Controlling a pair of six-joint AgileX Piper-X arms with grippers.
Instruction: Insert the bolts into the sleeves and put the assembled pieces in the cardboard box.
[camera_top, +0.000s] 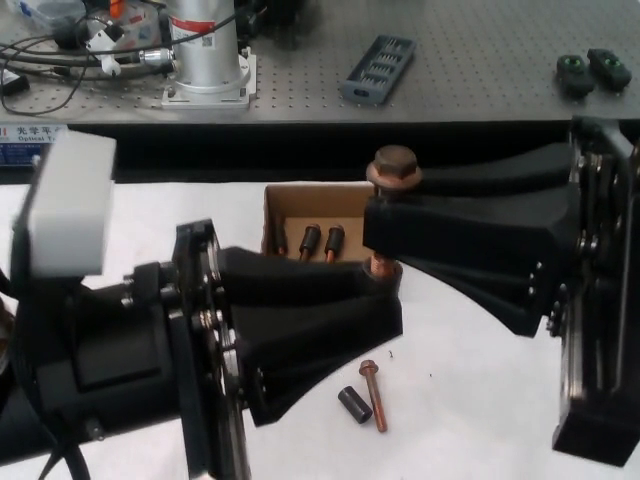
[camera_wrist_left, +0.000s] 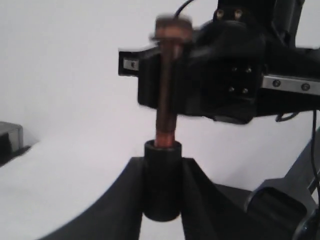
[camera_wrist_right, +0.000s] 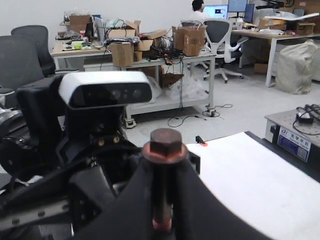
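My left gripper (camera_wrist_left: 161, 200) is shut on a black sleeve (camera_wrist_left: 162, 180) and holds it upright. My right gripper (camera_top: 385, 215) is shut on a copper bolt (camera_top: 393, 170), head up. The bolt's shank (camera_wrist_left: 165, 95) reaches down into the sleeve's mouth, its tip just inside. From the right wrist view I look down on the bolt's hex head (camera_wrist_right: 165, 145) between my fingers. A loose bolt (camera_top: 375, 395) and a loose sleeve (camera_top: 353, 404) lie on the white sheet in front of the arms. The cardboard box (camera_top: 290, 200) sits behind the grippers with three assembled pieces (camera_top: 310, 241) inside.
The white sheet (camera_top: 480, 380) covers the bench's front. Behind it runs a perforated metal table with a silver cylinder base (camera_top: 205, 50), cables, a dark slotted tray (camera_top: 378, 68) and two black parts (camera_top: 592, 70).
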